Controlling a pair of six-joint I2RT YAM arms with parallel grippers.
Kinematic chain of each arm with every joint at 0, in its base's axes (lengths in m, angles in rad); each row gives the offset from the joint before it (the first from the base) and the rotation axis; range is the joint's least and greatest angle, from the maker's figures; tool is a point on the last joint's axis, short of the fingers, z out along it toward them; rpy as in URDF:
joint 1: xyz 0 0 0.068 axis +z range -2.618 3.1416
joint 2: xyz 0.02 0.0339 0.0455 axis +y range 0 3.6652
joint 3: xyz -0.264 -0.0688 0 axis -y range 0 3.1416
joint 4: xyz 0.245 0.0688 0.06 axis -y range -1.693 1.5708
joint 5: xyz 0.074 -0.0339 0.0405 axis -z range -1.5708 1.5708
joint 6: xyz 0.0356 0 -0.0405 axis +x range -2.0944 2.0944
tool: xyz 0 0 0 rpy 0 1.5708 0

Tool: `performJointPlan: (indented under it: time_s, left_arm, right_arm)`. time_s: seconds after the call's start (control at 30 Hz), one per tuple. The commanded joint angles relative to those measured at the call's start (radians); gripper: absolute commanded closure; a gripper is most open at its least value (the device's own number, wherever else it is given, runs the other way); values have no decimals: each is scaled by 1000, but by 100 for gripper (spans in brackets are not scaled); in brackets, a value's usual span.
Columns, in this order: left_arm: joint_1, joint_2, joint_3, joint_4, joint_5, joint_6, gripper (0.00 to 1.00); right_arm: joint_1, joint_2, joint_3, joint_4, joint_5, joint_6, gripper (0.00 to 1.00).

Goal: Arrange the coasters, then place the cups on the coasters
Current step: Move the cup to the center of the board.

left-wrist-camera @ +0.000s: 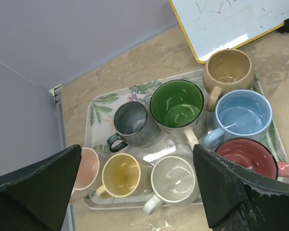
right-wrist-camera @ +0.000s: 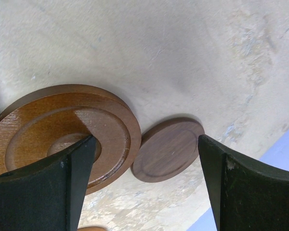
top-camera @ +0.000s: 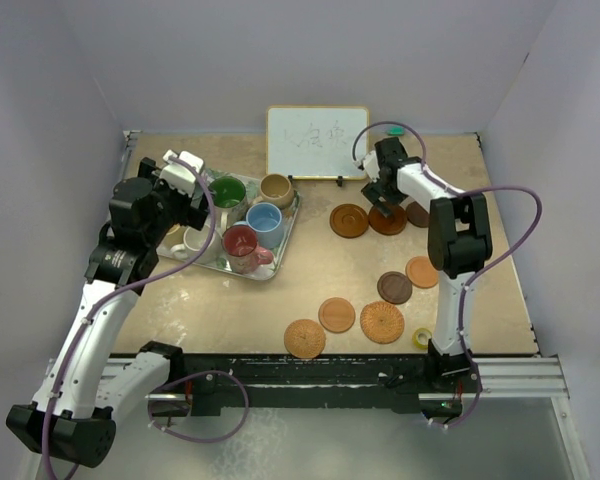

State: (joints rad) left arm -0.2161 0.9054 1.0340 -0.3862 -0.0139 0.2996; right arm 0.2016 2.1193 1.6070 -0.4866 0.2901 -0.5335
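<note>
All 8 cups (left-wrist-camera: 177,103) sit packed on the tray (left-wrist-camera: 97,107). The left end effector (left-wrist-camera: 137,156) hangs wide open above it, empty, maybe to pick 1. Right of the tray, the right end effector (right-wrist-camera: 147,143) is wide open and empty over 2 close coasters (right-wrist-camera: 167,149), likely to spread them on the counter (right-wrist-camera: 183,57).

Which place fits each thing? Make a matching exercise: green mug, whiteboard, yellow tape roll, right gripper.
1 green mug
2 whiteboard
3 yellow tape roll
4 right gripper

A on the table, near right corner
B over a ringed coaster and a darker coaster
C on the leaf-patterned tray
D propped at the far edge

Pairs: 1-C; 2-D; 3-A; 4-B
</note>
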Motion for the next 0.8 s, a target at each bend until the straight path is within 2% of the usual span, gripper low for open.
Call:
performJointPlan:
  time_s: [0.0, 0.13, 0.5, 0.77]
  left_arm:
    - [9, -2, 11, 19, 16, 10, 5]
    - [12, -7, 5, 19, 19, 10, 5]
    - [18, -22, 6, 17, 35, 4, 5]
    - [18, -24, 7, 19, 40, 3, 5]
  right_arm:
    - [-5, 53, 64, -18, 7, 36, 11]
    - [-6, 39, 88, -38, -8, 42, 11]
    - [-5, -123, 93, -132, -89, 54, 11]
    - [35, -228, -3, -143, -258, 58, 9]
